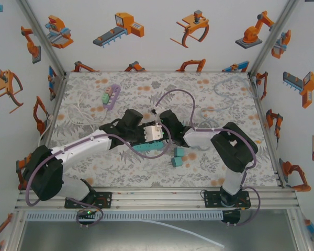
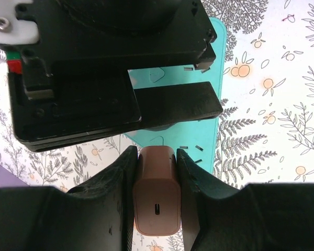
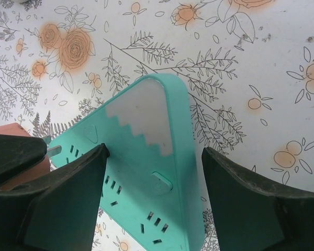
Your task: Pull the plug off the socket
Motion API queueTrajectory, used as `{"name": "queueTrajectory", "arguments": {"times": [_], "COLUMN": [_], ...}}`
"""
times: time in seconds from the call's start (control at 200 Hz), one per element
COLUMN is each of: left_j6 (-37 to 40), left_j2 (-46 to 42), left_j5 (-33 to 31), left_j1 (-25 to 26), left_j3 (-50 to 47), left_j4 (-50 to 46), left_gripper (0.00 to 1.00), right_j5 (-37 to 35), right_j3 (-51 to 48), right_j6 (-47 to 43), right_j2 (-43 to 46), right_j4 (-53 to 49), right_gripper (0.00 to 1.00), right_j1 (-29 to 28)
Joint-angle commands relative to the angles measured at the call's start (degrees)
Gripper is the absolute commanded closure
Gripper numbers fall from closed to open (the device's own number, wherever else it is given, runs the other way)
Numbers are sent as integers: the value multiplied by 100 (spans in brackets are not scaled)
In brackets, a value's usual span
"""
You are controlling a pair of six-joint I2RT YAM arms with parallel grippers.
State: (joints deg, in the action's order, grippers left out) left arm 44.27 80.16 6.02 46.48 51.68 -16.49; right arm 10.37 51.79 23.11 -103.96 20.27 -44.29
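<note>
My left gripper (image 2: pixel 156 157) is shut on the brown plug (image 2: pixel 156 201), with a finger pressed against each side. The plug's front end is out of the teal socket strip (image 2: pixel 204 130), which lies flat on the floral table. In the right wrist view the same socket strip (image 3: pixel 146 178) runs between the jaws of my right gripper (image 3: pixel 153 157). Its left finger hangs over the strip's face and its right finger stands off the strip's edge, so it is open. The plug (image 3: pixel 18 157) shows at the far left, with a metal prong bare. From above, both grippers meet at the socket (image 1: pixel 146 148).
Two small teal cubes (image 1: pixel 177 157) lie just right of the socket. A purple power strip (image 1: pixel 111 97) with a green plug sits at the back left. Cables loop across the back of the table (image 1: pixel 225 89). Patterned walls close three sides.
</note>
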Motion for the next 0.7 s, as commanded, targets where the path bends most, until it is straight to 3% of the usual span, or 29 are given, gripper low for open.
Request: {"name": "queueTrajectory", "arguments": {"times": [0.0, 0.25, 0.471, 0.696], "left_j6": [-79, -1451, -2913, -4980], "left_j2": [-250, -1270, -2279, -2940], "left_j5": [115, 471, 248, -141], "left_j1": [20, -31, -93, -157], "left_j3": [-118, -492, -793, -1037], "left_j4": [178, 1021, 1492, 1838], "left_gripper": [100, 100, 100, 100], "right_j5": [-943, -773, -586, -244], "right_j3": [-425, -224, 94, 465], "right_j6": [-573, -536, -431, -167], "right_j2": [-490, -28, 501, 1223], "right_j4": [-1552, -1658, -1817, -2035], "right_gripper": [36, 28, 21, 20], "right_j1": [36, 35, 39, 35]}}
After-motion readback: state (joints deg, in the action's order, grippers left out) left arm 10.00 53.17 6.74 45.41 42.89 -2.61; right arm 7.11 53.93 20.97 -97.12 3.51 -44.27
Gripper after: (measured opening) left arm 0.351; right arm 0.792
